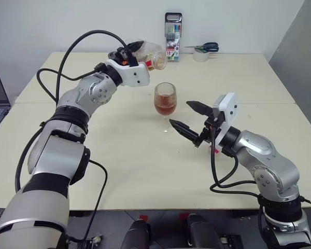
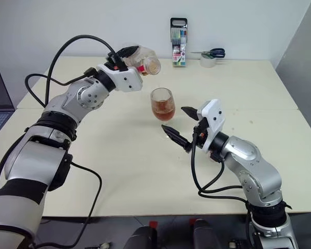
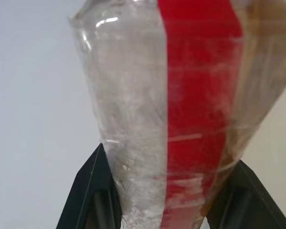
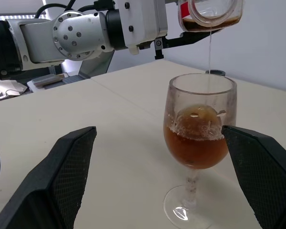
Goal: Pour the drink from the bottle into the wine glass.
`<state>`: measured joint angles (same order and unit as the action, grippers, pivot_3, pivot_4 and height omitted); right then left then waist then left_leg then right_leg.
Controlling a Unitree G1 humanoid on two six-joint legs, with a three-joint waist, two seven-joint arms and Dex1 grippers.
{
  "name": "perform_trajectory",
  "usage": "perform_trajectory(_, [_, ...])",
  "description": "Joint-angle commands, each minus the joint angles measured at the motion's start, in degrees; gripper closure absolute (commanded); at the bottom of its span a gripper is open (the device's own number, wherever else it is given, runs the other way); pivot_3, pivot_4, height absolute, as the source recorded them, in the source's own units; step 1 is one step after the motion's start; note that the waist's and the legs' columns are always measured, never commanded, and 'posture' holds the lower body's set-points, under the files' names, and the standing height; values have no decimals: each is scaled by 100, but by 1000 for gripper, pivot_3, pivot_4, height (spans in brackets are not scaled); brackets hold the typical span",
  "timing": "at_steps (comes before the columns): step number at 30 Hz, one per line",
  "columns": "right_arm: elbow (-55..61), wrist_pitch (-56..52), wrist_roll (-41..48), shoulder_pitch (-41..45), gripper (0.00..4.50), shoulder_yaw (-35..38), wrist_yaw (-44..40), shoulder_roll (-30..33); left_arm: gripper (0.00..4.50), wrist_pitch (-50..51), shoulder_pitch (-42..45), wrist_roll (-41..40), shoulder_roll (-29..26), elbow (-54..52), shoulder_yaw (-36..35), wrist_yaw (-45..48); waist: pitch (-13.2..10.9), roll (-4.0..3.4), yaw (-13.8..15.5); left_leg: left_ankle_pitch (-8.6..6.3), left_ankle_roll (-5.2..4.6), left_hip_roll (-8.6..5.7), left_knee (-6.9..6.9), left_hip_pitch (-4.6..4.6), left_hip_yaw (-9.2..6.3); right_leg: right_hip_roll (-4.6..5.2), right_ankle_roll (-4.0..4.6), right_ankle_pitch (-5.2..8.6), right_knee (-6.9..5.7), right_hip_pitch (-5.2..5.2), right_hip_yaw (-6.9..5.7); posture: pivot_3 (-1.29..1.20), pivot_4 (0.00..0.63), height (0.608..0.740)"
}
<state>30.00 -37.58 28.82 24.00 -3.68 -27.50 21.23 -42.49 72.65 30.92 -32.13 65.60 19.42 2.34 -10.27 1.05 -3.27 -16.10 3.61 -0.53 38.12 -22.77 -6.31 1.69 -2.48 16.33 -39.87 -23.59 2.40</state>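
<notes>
The drink is filling roughly the lower half of the wine glass, with foam on top, and a thin thread of it is falling from the bottle into the bowl in the right wrist view. The wine glass is standing upright on the cream worktop, near its middle. The relation that matters for the coming move: the bottle's open mouth is hanging just above the glass at about 11 o'clock from its rim in the head views, with the bottle's long axis lying close to level, mouth tipped slightly down toward the glass. Judging by the thin stream, little is left, so more tilt or a righting of the bottle seems next.

The left tool is clamped tight on the bottle's lower body, 1 black finger on each side. The right tool is standing wide apart and holding nothing, its 2 fingers flanking the glass from about 4 o'clock, near but not touching; it is the nearer arm to the glass.

The bottle's base is hidden inside the left tool, and how much drink remains in it is hard to make out. At 12 o'clock on the far edge, a marker case and scissors on a tape roll are sitting well apart from the action.
</notes>
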Motion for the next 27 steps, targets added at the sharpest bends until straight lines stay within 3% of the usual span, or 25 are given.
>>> perform_trajectory(1, [161,249,-104,68,0,-96,-77,8,2787,113,-118,-755,95,-251,-461,698,0,0,-1,1,1,0,0,0,1,0,0,0,1,0,1,0,150,740])
perform_trajectory(9, [166,183,-83,77,0,-157,-137,39,2788,1827,-741,-2620,426,-1002,-1780,1891,0,0,-19,3,5,2,3,0,-1,-1,0,0,-2,0,0,0,150,740])
perform_trajectory(14, [240,-31,-2,85,0,-349,-471,308,2791,3918,-2026,-3601,438,-2677,-2620,1938,3,-3,-72,3,6,6,1,6,-2,-1,0,0,-5,1,2,0,150,740])
perform_trajectory(20, [-57,-27,-133,303,0,-544,-492,262,2792,5387,-3287,-4127,513,-4332,-3098,1710,3,1,-130,4,8,9,10,2,-16,-3,0,0,-10,1,-4,0,150,740])
perform_trajectory(27, [-242,49,-180,491,0,-698,-633,242,2792,5586,-3793,-4192,450,-4394,-3215,1809,5,3,-62,4,8,6,16,6,-10,0,1,0,-8,7,-1,0,150,740])
